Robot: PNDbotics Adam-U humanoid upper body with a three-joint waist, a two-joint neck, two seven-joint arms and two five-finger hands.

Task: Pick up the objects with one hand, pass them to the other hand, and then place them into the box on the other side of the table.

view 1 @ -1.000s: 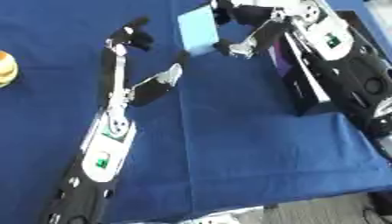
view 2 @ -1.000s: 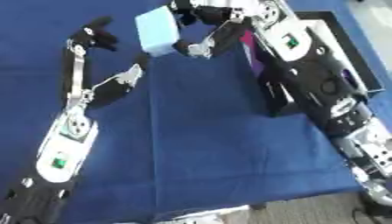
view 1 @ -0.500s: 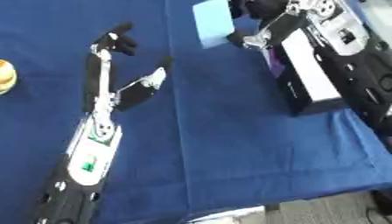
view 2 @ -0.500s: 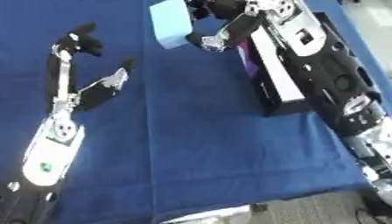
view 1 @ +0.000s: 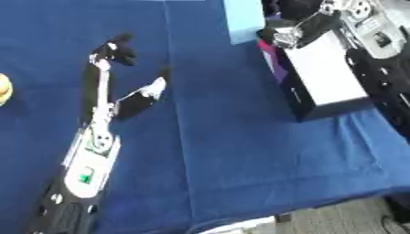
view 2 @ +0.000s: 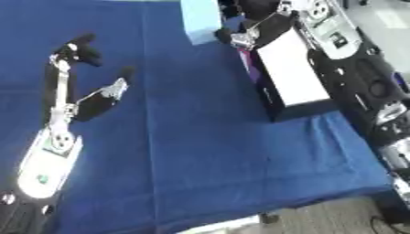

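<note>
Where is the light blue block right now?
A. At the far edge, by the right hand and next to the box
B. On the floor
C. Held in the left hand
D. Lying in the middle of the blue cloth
A: the light blue block shows at the far edge of the table, beside the right hand and the box, while the left hand is open and apart from it.

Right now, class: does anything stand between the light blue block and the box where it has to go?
Nothing visible does. The light blue block is at the right hand, right beside the far end of the box. Only bare blue tablecloth shows around them.
</note>
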